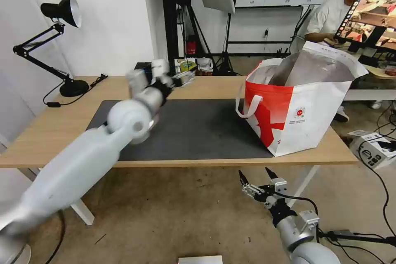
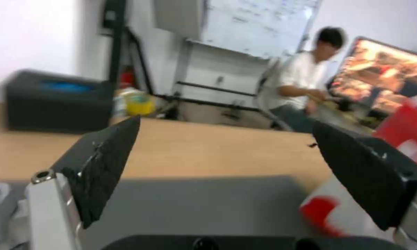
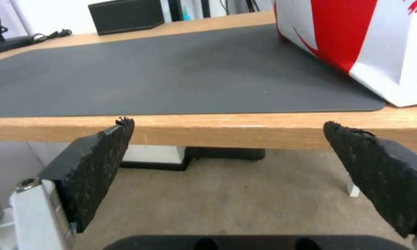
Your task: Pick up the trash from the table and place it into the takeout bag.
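The takeout bag (image 1: 305,111) stands open on the right end of the table (image 1: 53,128), its silver lining showing; the trash is out of view. My left arm reaches across the dark grey mat (image 1: 198,132), and my left gripper (image 1: 175,79) hovers open near the table's far edge with nothing between its fingers. From the left wrist, the left gripper (image 2: 227,123) looks over the mat (image 2: 194,205) with the bag (image 2: 402,125) off to one side. My right gripper (image 1: 256,177) hangs open below the table's front edge (image 3: 245,130), empty (image 3: 227,123), near the bag (image 3: 356,38).
A black desk lamp (image 1: 62,12) stands at the table's far left corner with its cord trailing. A black rectangular box (image 2: 55,104) sits at the far edge, behind the left gripper. A cardboard box (image 1: 373,148) and cables lie on the floor to the right.
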Controlling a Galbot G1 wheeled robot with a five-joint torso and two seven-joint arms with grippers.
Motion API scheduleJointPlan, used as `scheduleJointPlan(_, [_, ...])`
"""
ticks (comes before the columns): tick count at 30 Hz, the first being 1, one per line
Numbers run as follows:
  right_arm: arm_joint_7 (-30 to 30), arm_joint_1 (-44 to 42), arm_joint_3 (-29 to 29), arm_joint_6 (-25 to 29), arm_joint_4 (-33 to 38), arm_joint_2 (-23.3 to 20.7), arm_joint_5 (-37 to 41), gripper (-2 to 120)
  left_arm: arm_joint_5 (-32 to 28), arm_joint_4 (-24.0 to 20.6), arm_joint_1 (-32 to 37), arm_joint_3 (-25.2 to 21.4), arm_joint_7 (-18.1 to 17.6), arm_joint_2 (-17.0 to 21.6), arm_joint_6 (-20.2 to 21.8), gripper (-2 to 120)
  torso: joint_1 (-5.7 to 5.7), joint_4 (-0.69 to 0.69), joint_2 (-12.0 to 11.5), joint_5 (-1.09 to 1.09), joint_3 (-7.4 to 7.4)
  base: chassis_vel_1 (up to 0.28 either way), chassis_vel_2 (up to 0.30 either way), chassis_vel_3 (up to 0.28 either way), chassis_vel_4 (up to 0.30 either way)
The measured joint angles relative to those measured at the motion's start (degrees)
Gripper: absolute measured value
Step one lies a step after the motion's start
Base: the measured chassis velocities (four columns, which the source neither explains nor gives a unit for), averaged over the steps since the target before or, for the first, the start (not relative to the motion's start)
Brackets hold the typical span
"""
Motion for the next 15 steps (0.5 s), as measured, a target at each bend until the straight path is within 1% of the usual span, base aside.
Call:
scheduleJointPlan(1, [0.0,0.0,0.0,0.0,0.0,0.0,0.0,100,0.0,0.0,0.0,0.0,0.0,0.0,0.0,100,0.0,0.0,0.0,0.0,0.0,0.0,0.0,0.0,0.0])
scheduleJointPlan(2, [0.0,0.0,0.0,0.0,0.0,-0.01,0.0,100,1.2,-0.64,2.32,-1.67,0.0,0.12,-0.02,100,0.0,0.01,0.0,-0.02,0.0,0.0,0.0,0.0,0.0])
scheduleJointPlan(3, [0.0,0.0,0.01,0.0,0.0,0.0,0.0,100,4.12,-2.57,8.64,-5.75,0.06,-0.03,-0.45,100,0.0,0.01,0.0,0.0,-0.01,0.0,0.0,0.0,0.0])
scheduleJointPlan(4, [-0.01,0.0,0.0,0.0,0.0,0.0,0.0,100,6.15,-3.77,13.45,-8.32,0.19,-0.47,-1.13,100,0.0,0.0,0.0,0.01,0.0,0.0,0.0,0.0,0.0])
scheduleJointPlan(5, [-0.01,0.0,0.0,0.0,0.0,0.0,0.0,100,6.15,-3.77,13.45,-8.32,0.19,-0.47,-1.13,100,0.0,0.0,0.0,0.01,0.0,0.0,0.0,0.0,0.0])
scheduleJointPlan(6, [0.0,0.0,0.0,0.0,0.0,0.0,0.0,100,7.19,-4.27,15.78,-9.61,0.36,-0.77,-1.45,100,0.0,0.01,0.0,-0.02,0.0,0.0,0.0,0.0,0.0])
scheduleJointPlan(7, [0.0,0.0,0.0,0.0,0.0,-0.01,0.0,100,9.94,-5.48,21.34,-13.38,1.09,-1.65,-2.07,100,0.0,0.0,0.0,-0.02,0.0,0.0,0.0,0.0,0.0])
scheduleJointPlan(8, [0.0,0.0,0.0,0.0,0.0,0.0,0.0,100,11.43,-6.31,24.54,-15.63,1.55,-2.29,-2.5,100,0.0,0.0,0.0,0.03,-0.01,0.0,0.0,0.0,0.0])
scheduleJointPlan(9, [0.0,0.0,0.0,0.0,0.0,0.0,0.0,100,11.43,-6.31,24.54,-15.63,1.55,-2.29,-2.5,100,0.0,0.0,0.0,0.03,-0.01,0.0,0.0,0.0,0.0])
scheduleJointPlan(10, [0.0,0.0,0.0,0.0,0.0,0.0,0.0,100,12.57,-6.82,26.97,-17.32,1.94,-2.82,-2.78,100,-0.01,0.0,0.0,0.02,0.0,0.0,0.0,0.0,0.0])
scheduleJointPlan(11, [0.0,0.0,0.0,0.0,0.0,0.0,0.0,100,15.01,-7.38,30.79,-19.97,2.76,-3.74,-3.54,100,-0.01,0.01,0.0,-0.01,-0.01,0.0,0.0,0.0,0.0])
scheduleJointPlan(12, [0.0,0.0,0.0,0.0,0.0,0.0,0.0,100,17.54,-7.77,34.09,-22.04,3.39,-4.63,-4.58,100,-0.01,0.0,0.0,0.02,-0.01,0.0,0.0,0.0,0.0])
scheduleJointPlan(14, [0.0,0.0,0.0,0.0,0.0,0.0,0.0,100,18.16,-7.86,34.95,-22.55,3.54,-4.88,-4.87,100,0.0,0.01,0.0,0.02,-0.01,0.0,0.0,0.0,0.0])
scheduleJointPlan(15, [0.0,0.0,0.0,0.0,0.0,0.0,0.0,100,20.2,-8.28,38.68,-25.01,4.08,-6.14,-6.1,100,-0.01,0.0,0.0,0.0,0.0,0.0,0.0,0.0,0.0])
